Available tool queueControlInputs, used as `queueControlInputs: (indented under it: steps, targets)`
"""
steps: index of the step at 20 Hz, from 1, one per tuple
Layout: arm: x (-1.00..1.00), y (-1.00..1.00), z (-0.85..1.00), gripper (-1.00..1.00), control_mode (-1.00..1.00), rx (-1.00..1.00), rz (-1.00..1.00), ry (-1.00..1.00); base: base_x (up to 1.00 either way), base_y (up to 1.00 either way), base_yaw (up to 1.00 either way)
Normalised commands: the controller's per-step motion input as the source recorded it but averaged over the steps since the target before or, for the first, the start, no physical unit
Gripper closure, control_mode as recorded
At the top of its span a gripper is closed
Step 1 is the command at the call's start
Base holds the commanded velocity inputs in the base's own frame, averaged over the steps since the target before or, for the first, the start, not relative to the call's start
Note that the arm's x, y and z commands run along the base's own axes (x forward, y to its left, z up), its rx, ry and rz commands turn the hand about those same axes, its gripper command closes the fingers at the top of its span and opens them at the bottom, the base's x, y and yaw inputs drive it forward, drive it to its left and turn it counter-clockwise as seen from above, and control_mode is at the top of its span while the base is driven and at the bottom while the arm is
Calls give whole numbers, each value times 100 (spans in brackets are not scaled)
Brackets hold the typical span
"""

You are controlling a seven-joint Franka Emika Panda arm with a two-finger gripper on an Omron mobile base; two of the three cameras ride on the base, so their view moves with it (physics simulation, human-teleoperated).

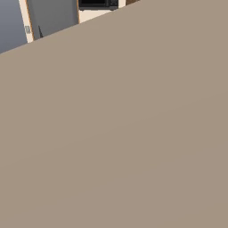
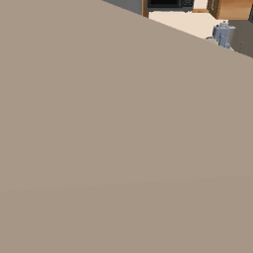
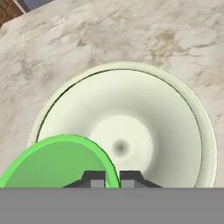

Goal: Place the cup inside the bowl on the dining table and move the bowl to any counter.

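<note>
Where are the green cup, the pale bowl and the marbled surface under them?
cup (image 3: pixel 52 164): hand view, on its green inside, near the rim.
bowl (image 3: pixel 131 118): hand view, on its sloping inner wall.
marbled surface (image 3: pixel 131 35): hand view, on bare stone beyond the bowl.

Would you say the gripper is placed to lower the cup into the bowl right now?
Probably yes: the gripper is shut on the green cup's rim, directly above the bowl, whose hollow lies bare beneath it.

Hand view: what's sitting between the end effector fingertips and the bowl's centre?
The green cup, held by the shut end effector: its rim runs between the fingertips, over the bowl.
</note>
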Motion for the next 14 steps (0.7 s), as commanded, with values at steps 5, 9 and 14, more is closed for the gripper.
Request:
queueControlInputs:
  steps: [5,9,14]
  targets:
    - [16,0,0,100,-100,0,0,0,0,0,0]
    - [0,0,-16,100,-100,0,0,0,0,0,0]
    - [0,2,-6,100,-100,0,0,0,0,0,0]
